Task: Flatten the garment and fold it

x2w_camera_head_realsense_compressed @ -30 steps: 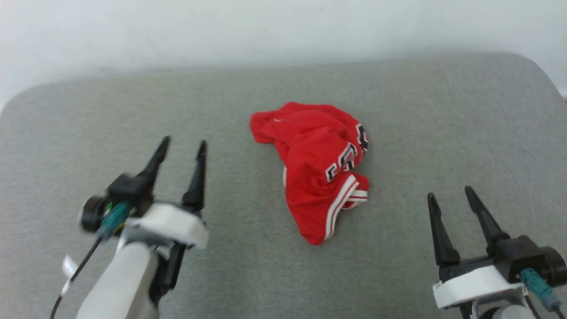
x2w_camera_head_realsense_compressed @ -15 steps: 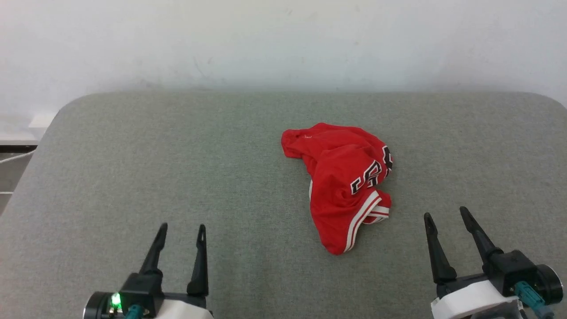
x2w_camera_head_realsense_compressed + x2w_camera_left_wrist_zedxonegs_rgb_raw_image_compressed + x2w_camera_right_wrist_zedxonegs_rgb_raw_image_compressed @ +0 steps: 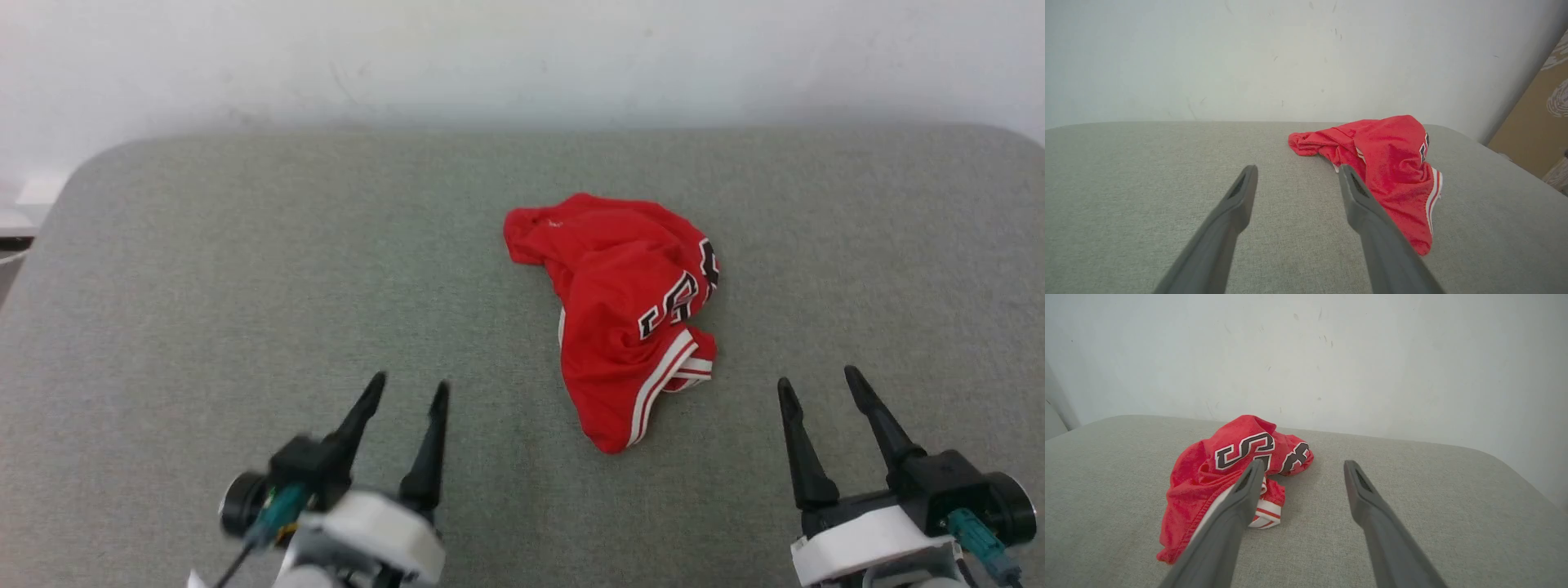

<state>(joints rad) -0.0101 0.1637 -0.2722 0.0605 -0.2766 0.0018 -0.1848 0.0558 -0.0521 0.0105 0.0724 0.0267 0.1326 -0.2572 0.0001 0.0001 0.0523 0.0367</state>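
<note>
The garment (image 3: 624, 310) is a red jersey with striped red-and-white trim and black white-outlined lettering, lying crumpled in a heap near the middle of the grey table (image 3: 245, 269). My left gripper (image 3: 410, 392) hovers open at the lower left, well clear of the heap. At the lower right my right gripper (image 3: 816, 384) is open too, just right of the jersey's near end. The left wrist view has the garment (image 3: 1392, 171) ahead and to the right of the open left gripper (image 3: 1294, 173). In the right wrist view the garment (image 3: 1224, 465) lies ahead-left of the open right gripper (image 3: 1300, 465).
A white wall (image 3: 522, 57) runs behind the table's rounded far edge. A brown board (image 3: 1535, 122) leans off the table's right side in the left wrist view. Bare grey surface surrounds the heap on all sides.
The head camera has shifted between frames. My left gripper has come forward and rightward, nearer the jersey. The right gripper and the garment have barely moved.
</note>
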